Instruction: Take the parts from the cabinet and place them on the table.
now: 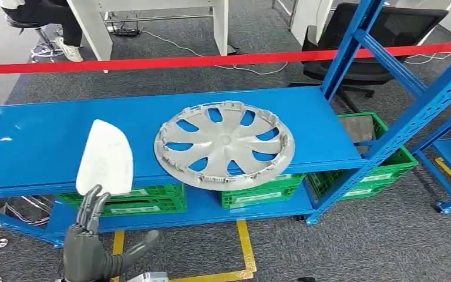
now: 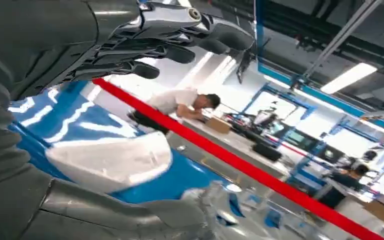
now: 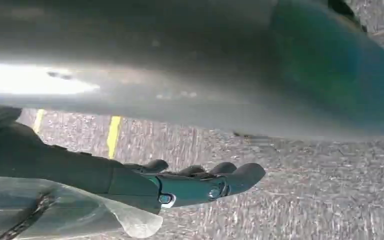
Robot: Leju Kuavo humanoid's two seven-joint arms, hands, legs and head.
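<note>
Two parts lie on the blue shelf point(image 1: 47, 147): a silver hubcap point(image 1: 223, 144) in the middle and a white curved cover point(image 1: 105, 155) to its left, near the front edge. My left hand point(image 1: 91, 235) is raised just below and in front of the white cover, fingers spread upward, holding nothing. In the left wrist view the white cover point(image 2: 110, 160) lies beyond the gap between the fingers point(image 2: 155, 35) and the thumb point(image 2: 130, 210), untouched. My right hand point(image 3: 195, 182) hangs over the grey carpet with fingers stretched out and nothing in it.
Green crates point(image 1: 258, 191) stand on the lower shelf, another point(image 1: 364, 170) at the right. Blue rack uprights point(image 1: 352, 47) rise at the shelf's right end. A red barrier tape point(image 1: 211, 60) runs behind. Yellow floor tape point(image 1: 243, 247) lies below. A person point(image 2: 180, 102) leans over a far desk.
</note>
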